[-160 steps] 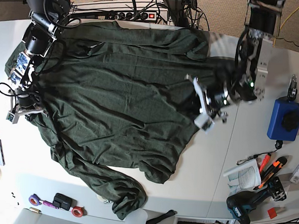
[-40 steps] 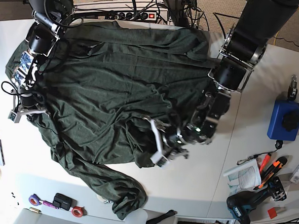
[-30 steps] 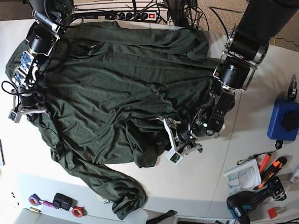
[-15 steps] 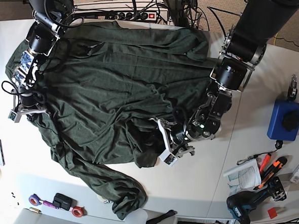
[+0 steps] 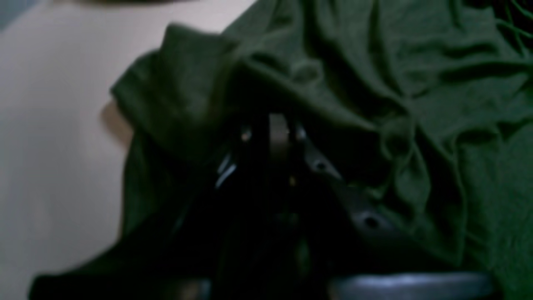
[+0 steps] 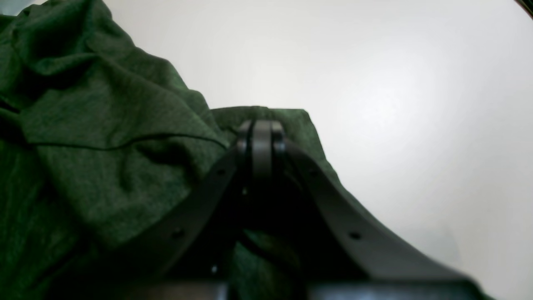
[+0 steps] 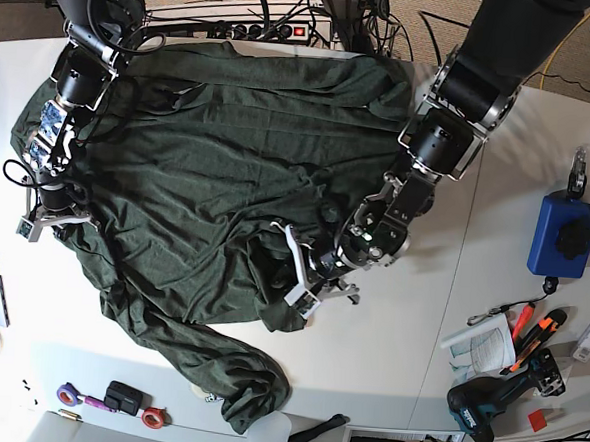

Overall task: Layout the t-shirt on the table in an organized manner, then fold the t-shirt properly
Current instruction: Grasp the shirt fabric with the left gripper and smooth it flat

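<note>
Now the left gripper [image 7: 294, 271] pinches the bunched green t-shirt [image 7: 208, 166] hem, the right gripper [image 6: 260, 137] clamped on its edge.

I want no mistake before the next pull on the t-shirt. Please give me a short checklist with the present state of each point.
1. Left gripper closed on the t-shirt: ok, the left wrist view shows the jaws together in bunched fabric.
2. Right gripper closed on the shirt edge: ok, jaws shut over cloth at the table's left side.
3. Shirt lying flat: not ok, wrinkled and bunched near the left gripper.
4. Lower sleeve spread out: not ok, it is crumpled.
5. Single layer gripped: cannot tell.
6. Blue pouch clear of the shirt: ok.
</note>
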Available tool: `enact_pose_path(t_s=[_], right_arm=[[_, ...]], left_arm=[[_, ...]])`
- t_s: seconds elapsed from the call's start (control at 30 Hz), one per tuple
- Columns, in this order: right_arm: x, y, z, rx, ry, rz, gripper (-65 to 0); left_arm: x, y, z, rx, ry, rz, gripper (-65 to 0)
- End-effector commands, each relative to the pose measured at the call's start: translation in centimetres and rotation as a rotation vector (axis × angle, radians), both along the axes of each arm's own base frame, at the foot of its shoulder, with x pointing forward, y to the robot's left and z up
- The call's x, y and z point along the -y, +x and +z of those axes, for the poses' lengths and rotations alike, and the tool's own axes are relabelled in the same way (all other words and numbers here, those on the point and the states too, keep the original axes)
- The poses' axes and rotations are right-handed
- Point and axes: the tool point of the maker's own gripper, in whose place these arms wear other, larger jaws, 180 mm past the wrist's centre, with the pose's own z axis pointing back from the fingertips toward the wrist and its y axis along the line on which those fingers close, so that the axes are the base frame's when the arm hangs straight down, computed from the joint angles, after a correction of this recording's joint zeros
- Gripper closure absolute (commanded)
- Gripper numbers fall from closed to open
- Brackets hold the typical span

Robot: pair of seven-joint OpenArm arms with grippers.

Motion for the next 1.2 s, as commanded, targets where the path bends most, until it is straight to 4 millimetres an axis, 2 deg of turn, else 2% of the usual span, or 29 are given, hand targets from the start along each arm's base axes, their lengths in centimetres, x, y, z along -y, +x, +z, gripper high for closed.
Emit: enact_pose_path(t_s=[0.0,0.1,0.13,0.3,0.37,0.53,0.7,0.93,1.17], right_arm=[[0.1,-0.4,-0.7,-0.058,-0.001,0.008,0.0],[0.1,-0.4,-0.7,-0.058,-0.001,0.008,0.0],[0.1,-0.4,-0.6,-0.057,-0.001,0.008,0.0],[0.1,-0.4,-0.6,-0.057,-0.001,0.008,0.0],[0.1,-0.4,-0.6,-0.056,-0.001,0.008,0.0],[0.1,-0.4,-0.6,-0.057,-0.001,0.008,0.0],[0.1,-0.4,-0.6,-0.057,-0.001,0.008,0.0],[0.1,-0.4,-0.6,-0.057,-0.001,0.008,0.0],[0.1,-0.4,-0.7,-0.058,0.0,0.009,0.0]], left_arm=[[0.8,1.3,2.6,0.074,-0.026,-0.012,-9.4],[0.6,1.2,2.2,0.098,0.031,-0.033,-26.6],[0.4,1.3,2.0,0.109,0.056,-0.035,-28.6],[-1.8,2.3,1.9,0.15,0.094,0.017,-29.3],[-2.5,2.5,2.1,0.172,0.084,0.022,-31.4],[-3.2,2.7,3.4,0.251,0.019,0.032,-32.6],[-2.7,2.5,3.6,0.252,0.008,0.023,-32.6],[-0.3,2.1,3.5,0.223,-0.015,0.007,-32.7],[0.6,2.1,1.4,0.159,-0.016,0.015,-32.7]])
